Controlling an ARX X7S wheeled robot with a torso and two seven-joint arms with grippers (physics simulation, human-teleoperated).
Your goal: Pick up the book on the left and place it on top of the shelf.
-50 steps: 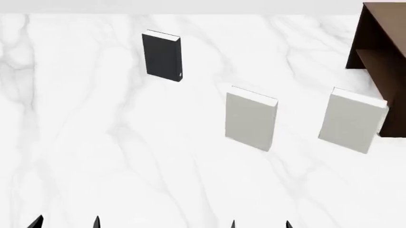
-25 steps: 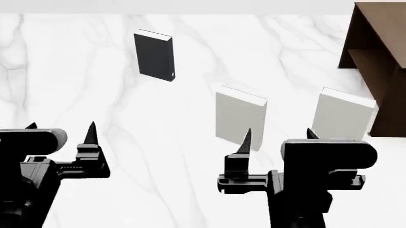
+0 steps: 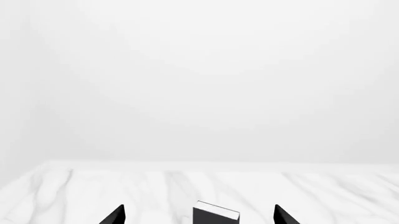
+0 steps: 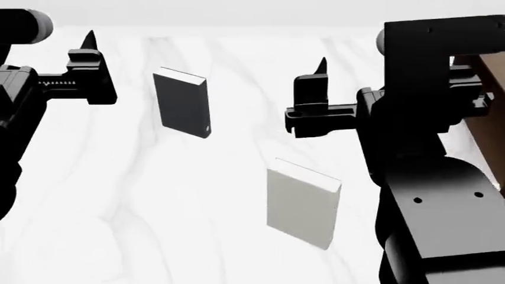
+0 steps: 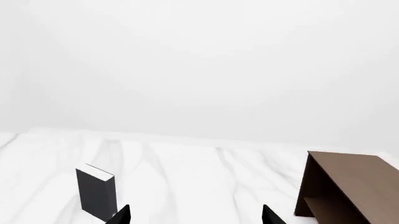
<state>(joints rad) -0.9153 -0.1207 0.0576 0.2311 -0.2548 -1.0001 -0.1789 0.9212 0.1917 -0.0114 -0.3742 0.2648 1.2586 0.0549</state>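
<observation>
The black book (image 4: pixel 183 102) stands upright on the white marble surface, white page edges on top. It also shows in the left wrist view (image 3: pixel 215 218) and the right wrist view (image 5: pixel 96 193). My left gripper (image 4: pixel 59 44) is open and empty, raised to the left of the book and apart from it. In the left wrist view the book lies ahead between the open gripper's (image 3: pixel 199 215) tips. My right gripper (image 4: pixel 359 65) is open and empty, raised to the right of the book; its tips (image 5: pixel 196 217) frame bare marble. The brown shelf (image 5: pixel 349 186) stands at the far right (image 4: pixel 493 139).
A light grey-white book (image 4: pixel 302 201) stands nearer to me, right of the black one. My right arm (image 4: pixel 430 177) covers much of the right side of the head view, hiding most of the shelf. The marble surface (image 4: pixel 142 201) ends at a far edge before a white wall.
Both arms have risen from the bottom of the head view to its upper part, jaws still open. The second grey book is now hidden behind the right arm.
</observation>
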